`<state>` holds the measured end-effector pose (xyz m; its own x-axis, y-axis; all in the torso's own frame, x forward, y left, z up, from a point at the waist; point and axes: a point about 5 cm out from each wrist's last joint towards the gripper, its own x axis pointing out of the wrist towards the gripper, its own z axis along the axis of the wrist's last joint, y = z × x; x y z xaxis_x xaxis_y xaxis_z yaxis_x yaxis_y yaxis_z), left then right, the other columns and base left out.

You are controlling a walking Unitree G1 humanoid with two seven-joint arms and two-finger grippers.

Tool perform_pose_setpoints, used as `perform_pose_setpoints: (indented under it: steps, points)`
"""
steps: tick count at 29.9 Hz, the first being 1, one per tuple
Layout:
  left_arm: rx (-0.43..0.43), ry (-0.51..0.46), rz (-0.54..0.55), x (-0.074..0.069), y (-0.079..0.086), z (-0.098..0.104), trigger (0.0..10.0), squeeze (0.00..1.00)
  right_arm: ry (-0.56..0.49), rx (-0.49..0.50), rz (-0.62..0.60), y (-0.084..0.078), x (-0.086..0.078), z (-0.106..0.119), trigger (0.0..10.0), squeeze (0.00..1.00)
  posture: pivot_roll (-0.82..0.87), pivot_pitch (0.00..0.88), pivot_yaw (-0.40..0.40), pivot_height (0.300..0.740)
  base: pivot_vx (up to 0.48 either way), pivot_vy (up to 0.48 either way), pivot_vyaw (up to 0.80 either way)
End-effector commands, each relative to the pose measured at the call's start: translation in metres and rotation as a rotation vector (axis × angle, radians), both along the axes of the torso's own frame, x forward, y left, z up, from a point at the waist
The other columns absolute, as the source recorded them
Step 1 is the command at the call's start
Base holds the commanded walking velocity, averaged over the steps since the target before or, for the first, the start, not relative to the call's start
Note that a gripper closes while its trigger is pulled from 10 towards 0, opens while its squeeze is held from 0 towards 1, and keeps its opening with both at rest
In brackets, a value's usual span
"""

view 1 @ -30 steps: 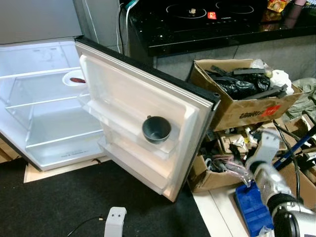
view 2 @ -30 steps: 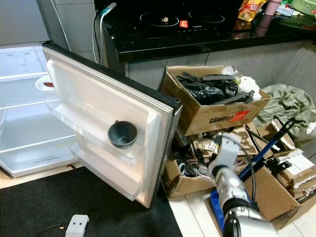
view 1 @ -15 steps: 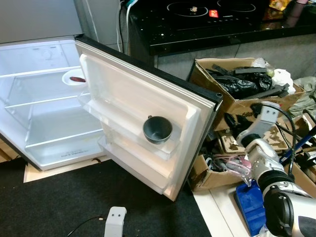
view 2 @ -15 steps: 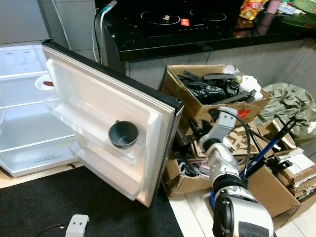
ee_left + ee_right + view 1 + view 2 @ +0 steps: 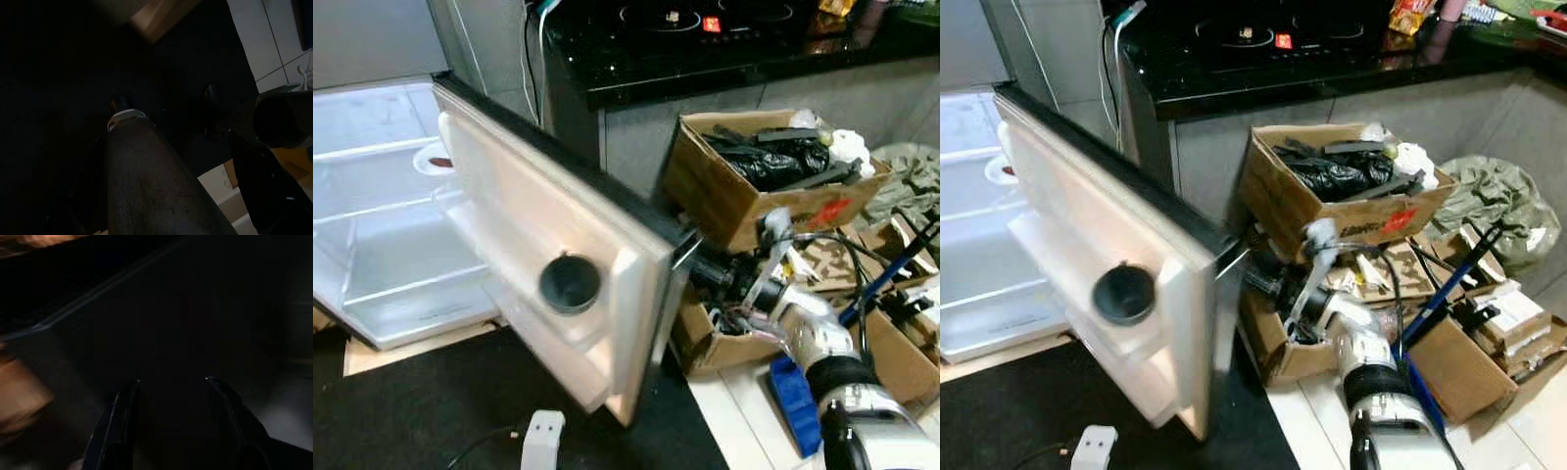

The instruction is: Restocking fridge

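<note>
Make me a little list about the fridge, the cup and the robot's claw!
fridge door: partly open, seen from the inside
cup: dark grey, standing upright in a door shelf
plate: white, inside the fridge, something red on it
right claw: fingers apart, at the door's outer edge
cardboard box: behind the claw, full of black stuff
left claw: hanging over the dark mat
</note>
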<state>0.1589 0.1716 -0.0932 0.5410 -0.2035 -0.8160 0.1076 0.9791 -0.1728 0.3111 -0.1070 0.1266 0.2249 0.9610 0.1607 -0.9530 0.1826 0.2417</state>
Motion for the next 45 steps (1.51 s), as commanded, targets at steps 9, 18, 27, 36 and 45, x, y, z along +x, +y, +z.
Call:
perform_pose_setpoints:
  steps: [9, 18, 27, 36, 45]
  points:
    - [-0.017, 0.036, 0.002, -0.010, -0.006, -0.005, 10.0, 0.00, 0.150, -0.052, -0.416, -0.027, 0.024, -0.035, 10.0, 0.00, -0.07, 0.079, -0.050, 0.740, 0.000, 0.000, 0.00]
    - [-0.020, 0.035, 0.008, -0.010, -0.007, -0.005, 10.0, 0.00, 0.422, -0.368, -0.583, -0.066, -0.025, -0.113, 10.0, 0.00, -0.06, 0.080, -0.056, 0.740, 0.000, 0.000, 0.51]
    - [-0.018, 0.039, 0.007, -0.012, -0.007, -0.005, 10.0, 0.00, 0.585, -0.595, -0.662, -0.083, -0.069, -0.161, 10.0, 0.00, -0.07, 0.084, -0.049, 0.740, 0.000, 0.000, 0.76]
    - [-0.013, 0.037, 0.005, -0.011, -0.006, -0.005, 10.0, 0.00, 0.782, -0.854, -0.840, -0.107, -0.124, -0.200, 10.0, 0.00, -0.06, 0.085, -0.049, 0.740, 0.000, 0.000, 0.76]
    - [-0.012, 0.040, 0.007, -0.013, -0.006, -0.006, 10.0, 0.00, 0.842, -0.982, -0.917, -0.120, -0.153, -0.213, 10.0, 0.00, -0.06, 0.084, -0.049, 0.740, 0.000, 0.000, 0.76]
